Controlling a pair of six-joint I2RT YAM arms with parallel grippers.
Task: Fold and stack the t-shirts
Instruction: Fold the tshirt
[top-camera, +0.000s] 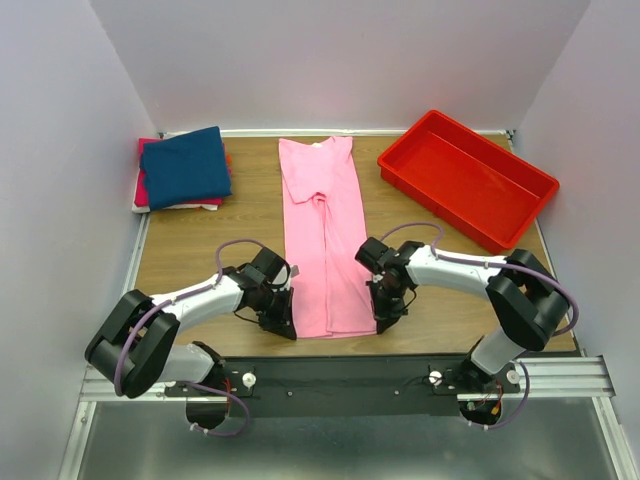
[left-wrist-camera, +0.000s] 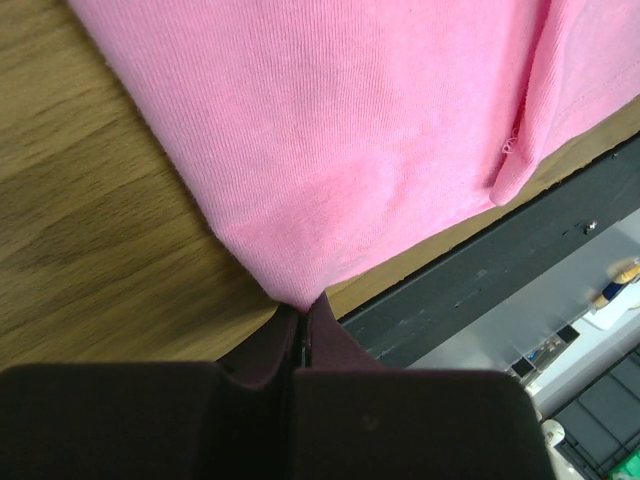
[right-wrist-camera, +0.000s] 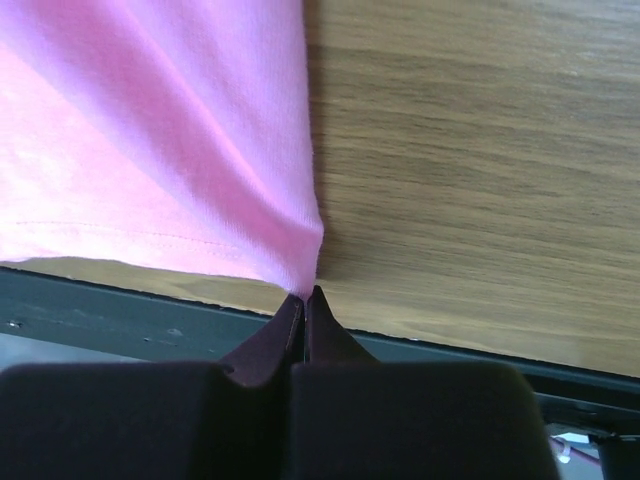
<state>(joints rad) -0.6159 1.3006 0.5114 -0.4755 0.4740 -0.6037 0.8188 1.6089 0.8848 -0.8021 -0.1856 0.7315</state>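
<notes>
A light pink t-shirt (top-camera: 325, 235) lies folded into a long strip down the middle of the table, collar at the far end. My left gripper (top-camera: 288, 322) is shut on its near left corner, seen in the left wrist view (left-wrist-camera: 300, 300). My right gripper (top-camera: 383, 318) is shut on its near right corner, seen in the right wrist view (right-wrist-camera: 305, 293). The pink cloth fills part of both wrist views (left-wrist-camera: 350, 130) (right-wrist-camera: 140, 150). A stack of folded shirts, navy blue (top-camera: 185, 165) on top of red-magenta (top-camera: 143, 185) and white, sits at the far left.
A red plastic tray (top-camera: 466, 177) stands at the far right, set at an angle. The table's near edge and a black rail (top-camera: 340, 375) lie just behind both grippers. White walls close in the table on three sides.
</notes>
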